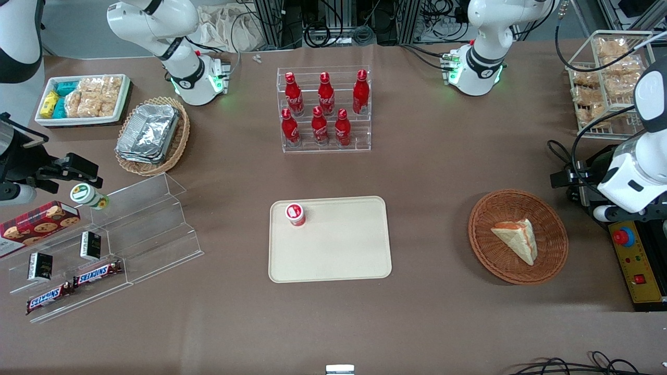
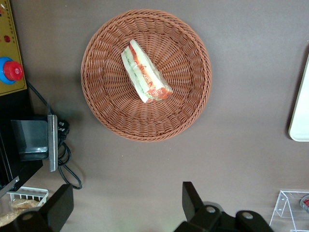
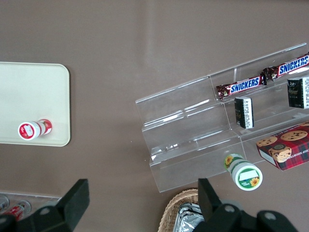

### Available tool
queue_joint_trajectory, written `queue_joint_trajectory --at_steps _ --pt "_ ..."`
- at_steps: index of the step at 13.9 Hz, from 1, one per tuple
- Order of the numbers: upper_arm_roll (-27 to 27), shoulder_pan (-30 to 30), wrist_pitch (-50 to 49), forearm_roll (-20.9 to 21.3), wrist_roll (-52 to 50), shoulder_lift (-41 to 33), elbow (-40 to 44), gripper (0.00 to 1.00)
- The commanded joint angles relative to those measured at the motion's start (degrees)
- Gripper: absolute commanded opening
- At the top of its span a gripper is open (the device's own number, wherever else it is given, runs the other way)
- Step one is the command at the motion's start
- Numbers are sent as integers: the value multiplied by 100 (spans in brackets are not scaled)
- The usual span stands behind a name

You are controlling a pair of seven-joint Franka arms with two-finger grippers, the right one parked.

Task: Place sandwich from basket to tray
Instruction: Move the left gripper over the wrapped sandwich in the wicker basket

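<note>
Brown cloth covers the table (image 1: 443, 172). At the parked arm's end, in the upper part of the front view, one white tray (image 1: 40, 119) holds snack packets. Lower in the frame, one clear tiered stand (image 1: 156, 229) carries two Snickers bars (image 1: 98, 273), two small dark boxes (image 1: 90, 245), one cookie box (image 1: 39, 221) and one green-lidded cup (image 1: 86, 195). Beside the white tray, one tan wicker basket (image 1: 180, 140) holds a stack of foil trays (image 1: 148, 133).

In the upper middle, six red bottles (image 1: 326, 94) stand upright in a clear rack (image 1: 325, 146), three to a row. Nearer the front camera lies the single beige tray (image 1: 338, 250), with one red-lidded cup (image 1: 295, 214) upright in its corner.

Toward the working arm's end sits the one reddish-brown basket (image 1: 487, 260), well apart from the tray. The sandwich (image 1: 516, 237) lies alone in the middle of it: one triangular wedge of pale bread, with orange-red, white and green layers along the cut edge. A wire rack (image 1: 604, 133) of snack packets stands in the upper part of the frame at this end.

The gripper (image 2: 125, 208) hangs above bare cloth, farther from the front camera than the basket, its two fingers (image 2: 193, 198) spread wide and holding nothing.
</note>
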Motion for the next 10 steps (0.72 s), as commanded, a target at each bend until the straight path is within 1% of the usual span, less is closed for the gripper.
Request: queue_joint_trajectory --at_steps 1,4,5,6,8,9,10 --pt "-32 -24 -45 105 -189 101 157 100" --pt "-32 11 43 87 -461 232 175 100" --pt "-32 -24 226 105 -514 355 175 100" --pt "-32 -25 428 113 -784 452 157 100" --pt "-32 -33 658 157 -1653 549 70 100" --pt "-41 -33 728 271 -1823 645 61 100" --pt "-32 -33 851 298 -1937 768 34 100"
